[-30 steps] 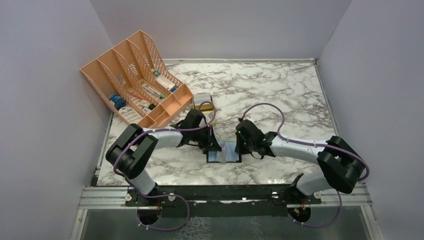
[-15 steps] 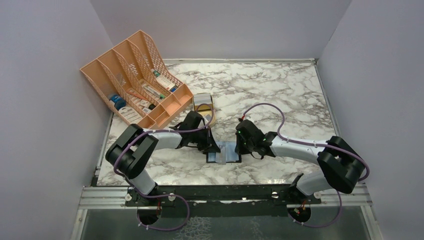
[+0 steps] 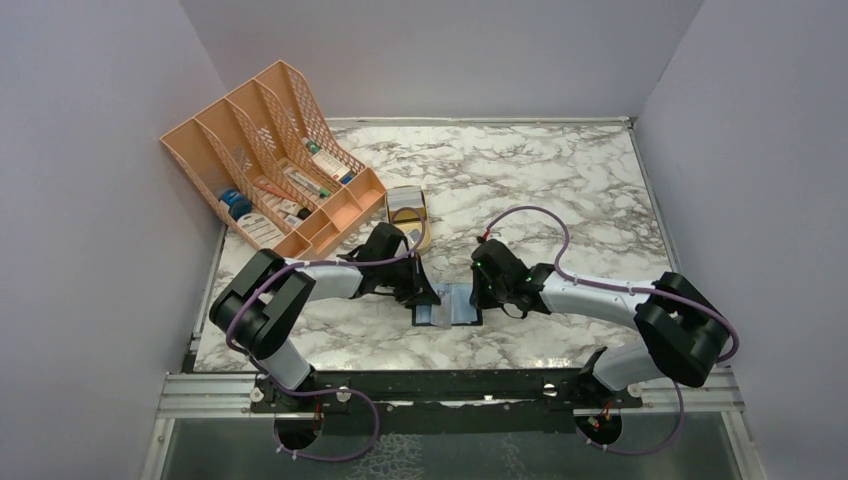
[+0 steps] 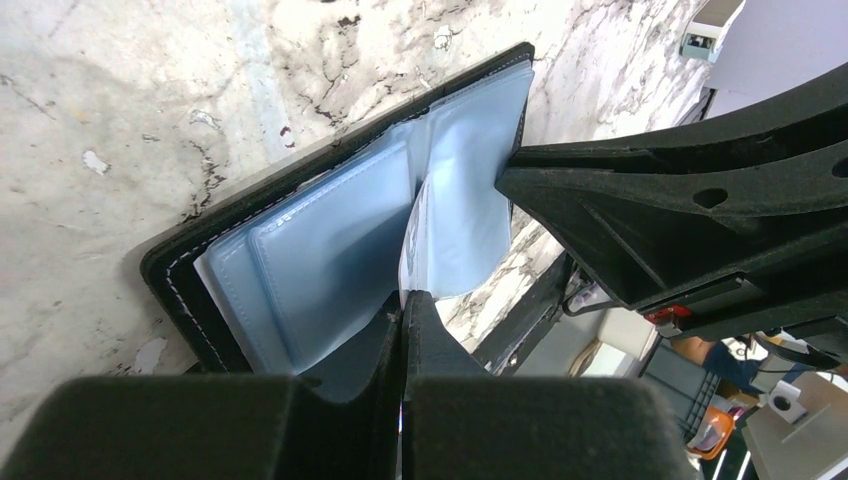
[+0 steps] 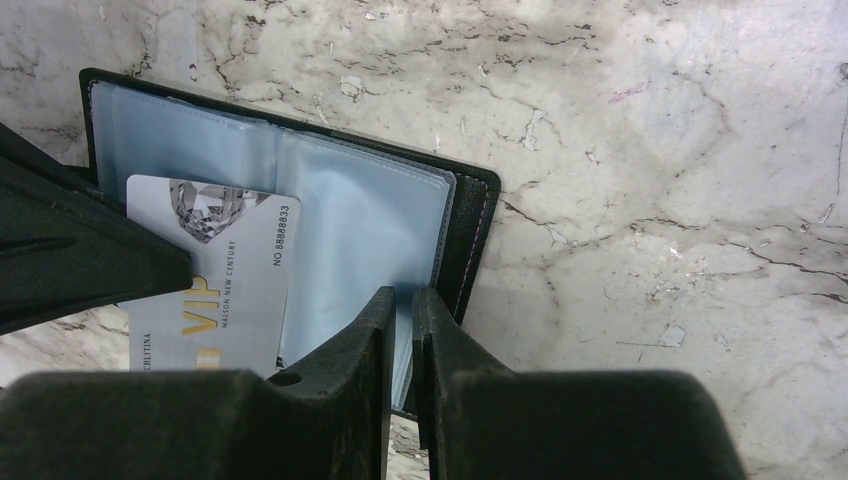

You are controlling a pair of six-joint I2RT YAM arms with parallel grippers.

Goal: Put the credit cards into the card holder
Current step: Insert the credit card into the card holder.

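I'm seeing the L gripper [image 4: 405, 297] clamping hard on a pale grey VIP card [image 5: 215, 270]. It's holding the card on edge over the card holder [image 5: 350, 200], w/ the card overlapping the holder's L-arm half. The R gripper [image 5: 403, 293] is pinching the holder's blue-grey page on the R-arm side, jaws nearly together. The holder is lying open on the marble table [image 3: 560, 180] btwn both grippers, near the arm bases. A peach mesh organiser [image 3: 270, 170] and a tan tin [image 3: 408, 208] are sitting farther back on the left.
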